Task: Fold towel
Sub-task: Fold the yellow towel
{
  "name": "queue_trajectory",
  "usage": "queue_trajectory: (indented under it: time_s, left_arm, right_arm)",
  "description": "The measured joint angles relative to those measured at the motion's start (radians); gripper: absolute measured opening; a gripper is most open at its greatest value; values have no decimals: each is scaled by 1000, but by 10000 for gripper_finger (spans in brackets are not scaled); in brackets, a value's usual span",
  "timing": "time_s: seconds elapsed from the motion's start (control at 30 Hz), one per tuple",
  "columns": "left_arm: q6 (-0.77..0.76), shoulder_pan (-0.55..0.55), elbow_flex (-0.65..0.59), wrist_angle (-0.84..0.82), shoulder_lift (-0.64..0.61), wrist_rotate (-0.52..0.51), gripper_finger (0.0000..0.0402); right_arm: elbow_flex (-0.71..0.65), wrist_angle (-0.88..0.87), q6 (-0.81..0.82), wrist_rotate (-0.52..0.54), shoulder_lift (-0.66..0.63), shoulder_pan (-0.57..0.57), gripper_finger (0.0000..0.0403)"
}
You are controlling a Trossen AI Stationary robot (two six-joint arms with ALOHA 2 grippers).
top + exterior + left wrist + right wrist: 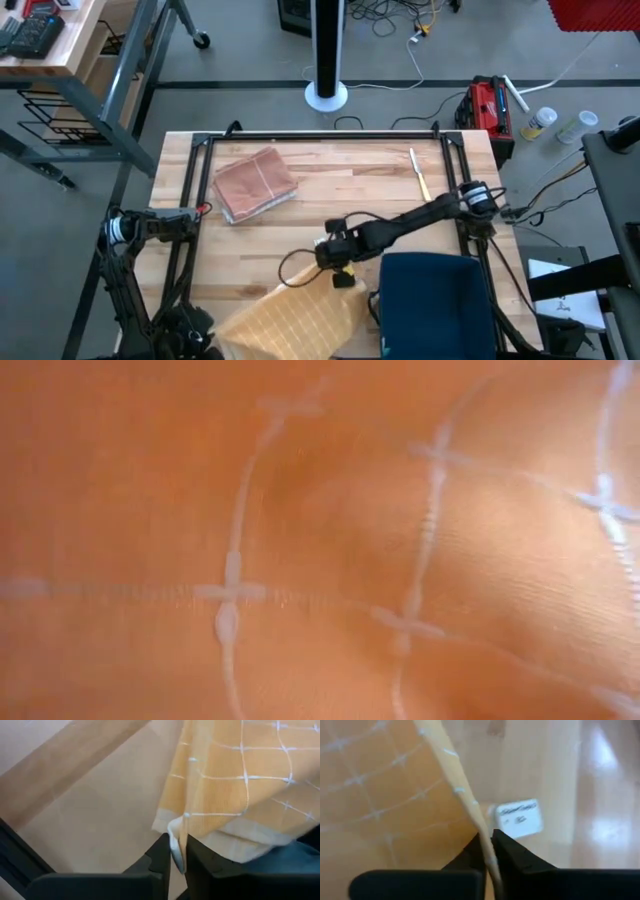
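Orange checked cloth fills the low view completely, pressed so close to that camera that nothing else shows. It is the towel (290, 318), orange-yellow with thin pale grid lines, and both grippers have hold of it. Seen from the left wrist, the left gripper (177, 852) has its two dark fingers nipped together on a pale hemmed corner of the towel (235, 785), which drapes away from them above the wooden table (95, 825). Seen from the right wrist, the right gripper (489, 851) pinches another edge of the towel (380, 795) between closed fingers, with a small white label (520, 818) hanging just beyond the hem. From above, the right arm reaches in across the table (370, 185) so that its gripper (338, 270) sits at the towel's far corner, while the left arm's base stands at the left edge and its gripper end is lost at the near edge. A folded pinkish cloth (255, 183) lies well apart at the back left, and a dark blue bin (432, 305) sits beside the towel on the right. My judgement is that the corners are gripped and lifted, ready for the fold; next both arms need to carry the held edge evenly over the opposite edge, keeping the cloth taut.
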Motion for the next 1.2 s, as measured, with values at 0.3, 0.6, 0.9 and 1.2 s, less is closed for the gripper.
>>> queue_trajectory:
  time_s: [0.3,0.6,0.9,1.2]
  left_arm:
    - [-18,8,-101,61,0,25,58]
    - [-21,22,-116,84,-5,-9,49]
    - [48,23,-107,87,-19,-86,38]
    - [103,98,-186,81,-23,-56,24]
  right_arm:
    - [0,-17,-15,-4,-45,-63,126]
    - [-14,187,7,-227,-36,25,137]
    - [-17,425,58,-232,146,56,65]
    - [-15,456,200,-249,216,-21,3]
